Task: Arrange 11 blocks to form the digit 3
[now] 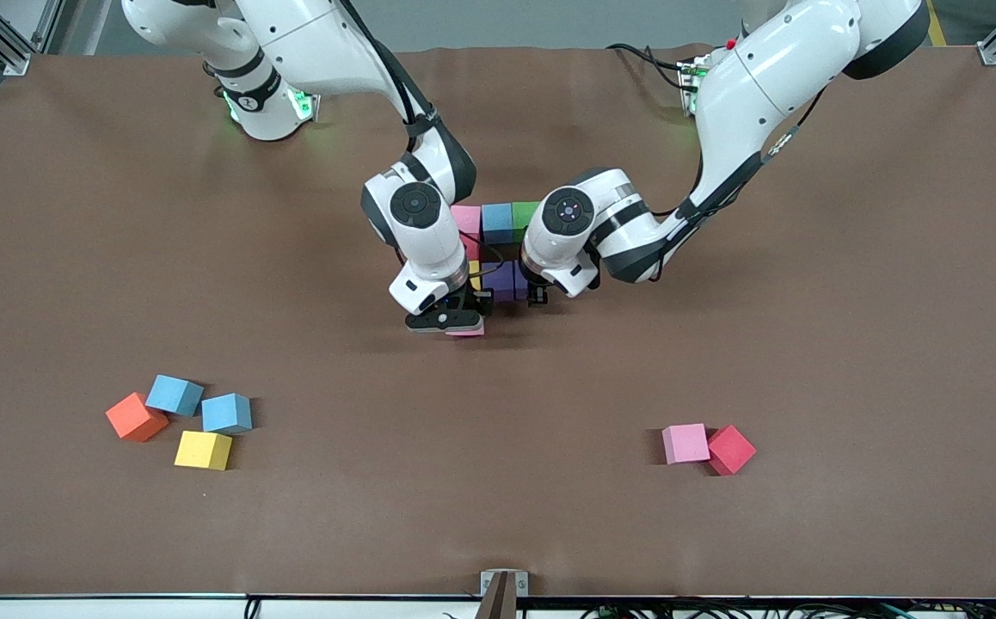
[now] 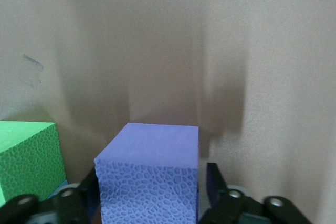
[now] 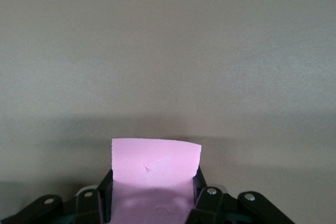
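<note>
Right now your right claw (image 1: 461, 324) is clamped on a pink foam cube (image 3: 156, 174), low at the camera-side end of the half-built block figure (image 1: 498, 222) mid tabletop (image 1: 498, 516). Left claw (image 1: 525, 292) straddles a purple foam cube (image 2: 149, 174), fingers (image 2: 214, 182) spread a bit off its sides, beside a green foam cube (image 2: 26, 156). Spare cubes lie nearer the camera.

The purple cube (image 2: 149, 177) and green cube (image 2: 26, 156) look like matt foam with a pebbled, cracked skin (the pink cube (image 3: 155, 174) is smoother), over a matt brown tabletop (image 1: 119, 215), beneath glossy white plastic arm shells.
</note>
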`<action>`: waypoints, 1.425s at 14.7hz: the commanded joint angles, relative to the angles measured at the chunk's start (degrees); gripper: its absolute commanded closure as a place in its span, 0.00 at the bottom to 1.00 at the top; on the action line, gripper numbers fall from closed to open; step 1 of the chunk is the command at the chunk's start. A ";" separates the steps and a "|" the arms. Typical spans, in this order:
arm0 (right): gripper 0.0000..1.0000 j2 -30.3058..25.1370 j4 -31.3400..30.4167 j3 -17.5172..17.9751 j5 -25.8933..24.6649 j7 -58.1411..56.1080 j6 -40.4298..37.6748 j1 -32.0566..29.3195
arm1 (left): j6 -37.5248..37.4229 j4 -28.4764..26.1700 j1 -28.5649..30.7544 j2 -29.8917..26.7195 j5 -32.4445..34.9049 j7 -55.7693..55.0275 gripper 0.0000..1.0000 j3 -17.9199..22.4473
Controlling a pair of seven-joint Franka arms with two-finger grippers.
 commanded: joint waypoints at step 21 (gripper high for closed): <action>0.10 0.11 -1.99 -0.19 -2.15 3.17 1.72 0.87 | -10.25 4.59 1.11 -6.87 -0.17 -0.17 0.00 -3.30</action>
